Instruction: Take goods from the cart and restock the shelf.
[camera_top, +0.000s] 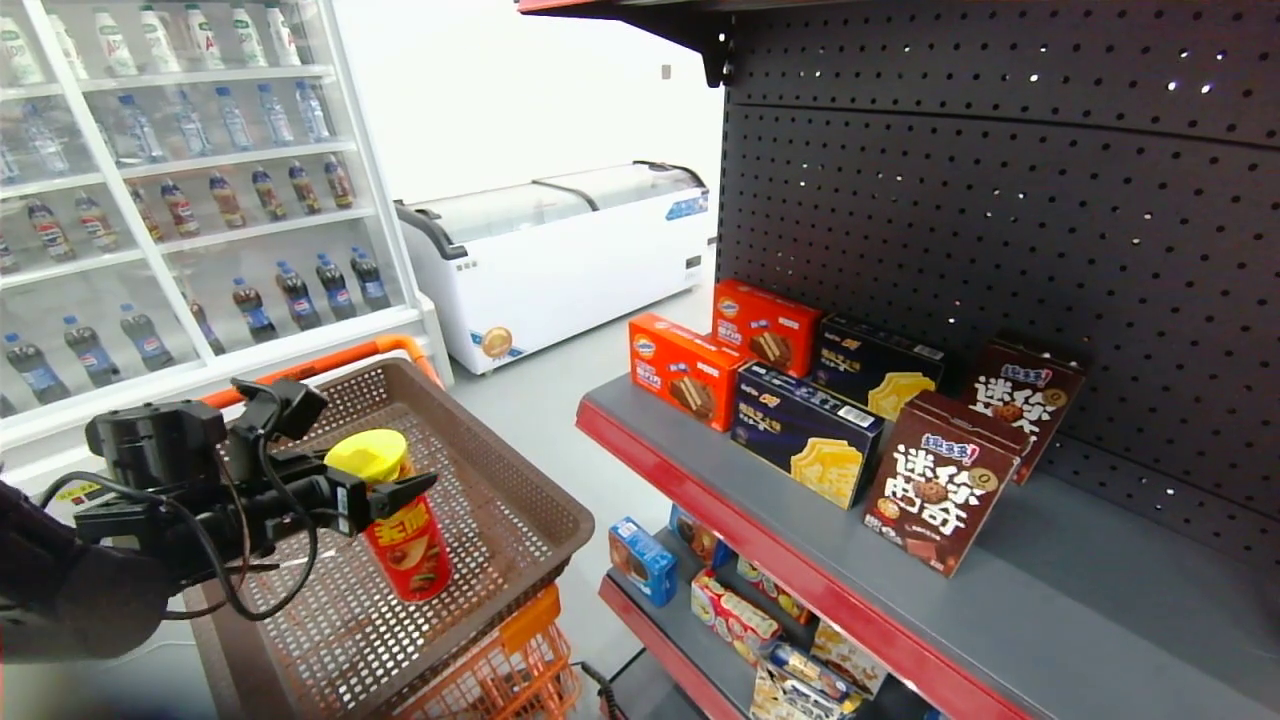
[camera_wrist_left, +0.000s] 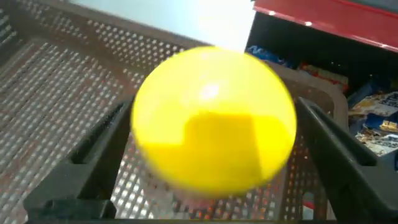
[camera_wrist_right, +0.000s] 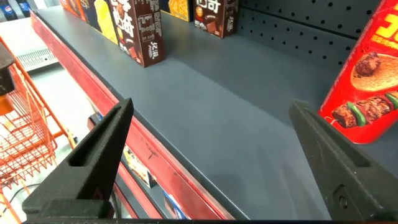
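From where I stand, the left arm stretches low over the brown cart basket. The left pincer is clamped round the yellow-lidded can, which is slightly tilted. The right pincer is spread wide above the grey shelf, near a second can.

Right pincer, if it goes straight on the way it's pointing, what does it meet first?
Probably the bare grey shelf board, since the open right pincer angles down toward it. The red can and the brown boxes stand off to either side, though depth is unclear.
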